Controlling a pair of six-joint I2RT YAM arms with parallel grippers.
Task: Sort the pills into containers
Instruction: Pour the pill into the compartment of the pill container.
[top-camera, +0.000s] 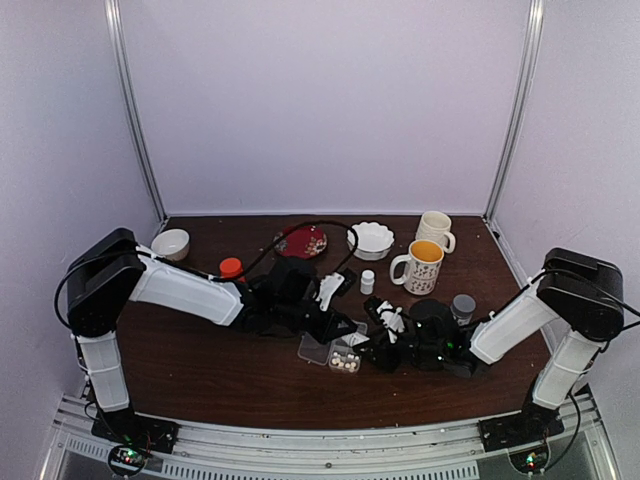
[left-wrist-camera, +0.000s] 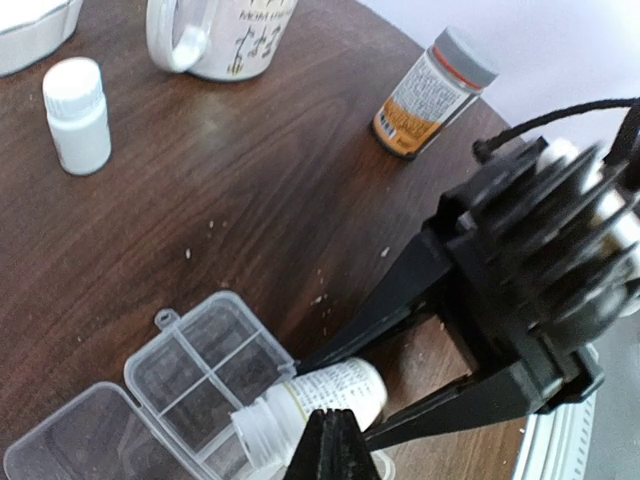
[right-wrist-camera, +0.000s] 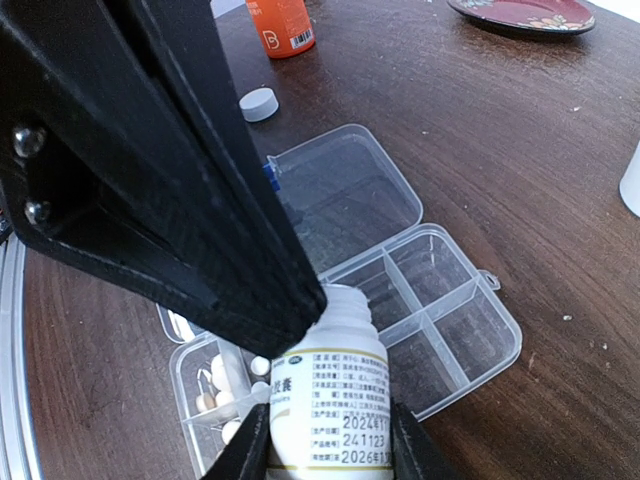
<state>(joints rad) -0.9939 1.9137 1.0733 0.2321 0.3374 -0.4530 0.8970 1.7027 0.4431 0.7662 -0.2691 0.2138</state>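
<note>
Pills (top-camera: 345, 364) in clear box (top-camera: 312, 349), 2 mugs (top-camera: 422, 267)

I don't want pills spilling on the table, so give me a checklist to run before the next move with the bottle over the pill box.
1. Right gripper shut on the white bottle: ok.
2. Bottle uncapped, a loose cap lying on the table: ok.
3. Pill box lid open: ok.
4. Bottle mouth above the box: ok; over which cell, cannot tell.
5. Empty cells available: ok; pills lie only in some.
6. Left gripper clear of the bottle mouth: not ok, its shut tip sits right at it.
</note>
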